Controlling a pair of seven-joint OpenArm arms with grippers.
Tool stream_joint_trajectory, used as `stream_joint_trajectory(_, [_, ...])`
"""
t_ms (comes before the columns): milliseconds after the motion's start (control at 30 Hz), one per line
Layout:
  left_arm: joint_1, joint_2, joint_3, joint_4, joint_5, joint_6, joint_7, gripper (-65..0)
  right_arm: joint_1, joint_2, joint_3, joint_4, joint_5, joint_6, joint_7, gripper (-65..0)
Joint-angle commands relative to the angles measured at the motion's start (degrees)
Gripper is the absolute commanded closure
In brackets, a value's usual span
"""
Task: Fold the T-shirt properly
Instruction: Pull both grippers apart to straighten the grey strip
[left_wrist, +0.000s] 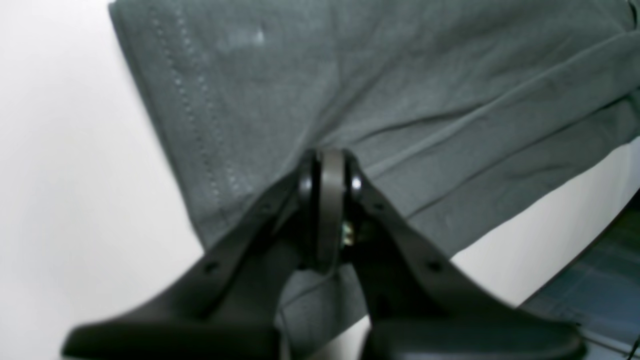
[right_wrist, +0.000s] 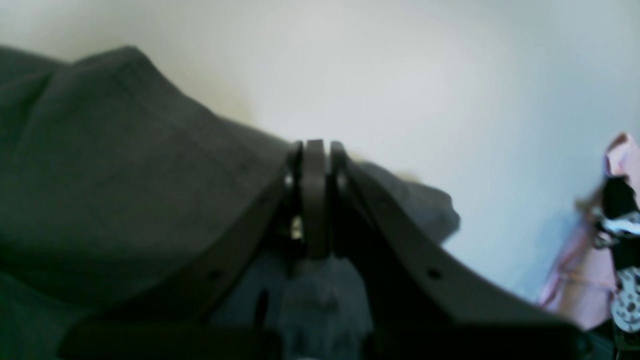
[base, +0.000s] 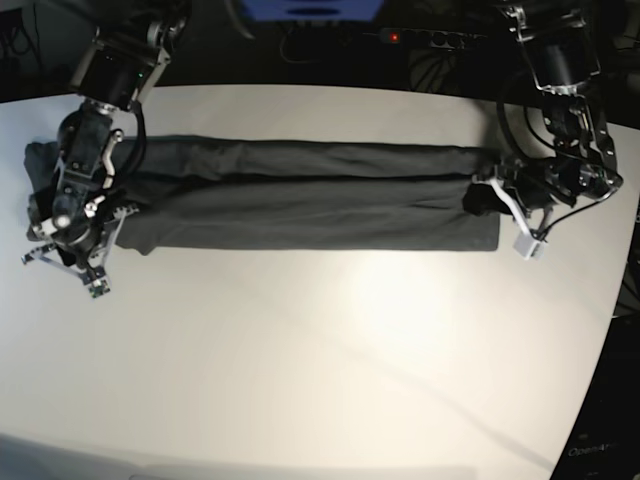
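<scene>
Dark grey T-shirt, long folded band, creased

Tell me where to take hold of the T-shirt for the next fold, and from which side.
Grip the T-shirt at its two short ends, coming in from outside each end. It lies as a long narrow band across the table, so those ends control it. The left hand and right hand are already shut there.

Left pincer clamped closed, right pincer clamped closed, 2 arms spread wide apart
</scene>
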Motion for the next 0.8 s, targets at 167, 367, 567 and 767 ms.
stream_joint_trajectory(167, [0.4,-0.6,0.1,-0.5,5.9,1.4,3.7,-2.6,-3.4,0.7,0.3,6.9,0.5,-0.4,0.9,-0.3])
stream_joint_trajectory(367, [0.4,-0.6,0.1,-0.5,5.9,1.4,3.7,-2.6,-8.7,-0.9,0.4,13.0,0.5,-0.4,0.9,-0.3])
stream_joint_trajectory(567, [0.4,-0.6,0.1,-0.5,5.9,1.4,3.7,-2.6,-10.0,-1.0,0.4,12.3,0.6,-0.4,0.9,-0.3])
stream_joint_trajectory(767, [0.5,-0.6,0.1,-0.5,5.9,1.4,3.7,-2.6,-10.2,-1.0,0.6,11.6,0.6,-0.4,0.9,-0.7])
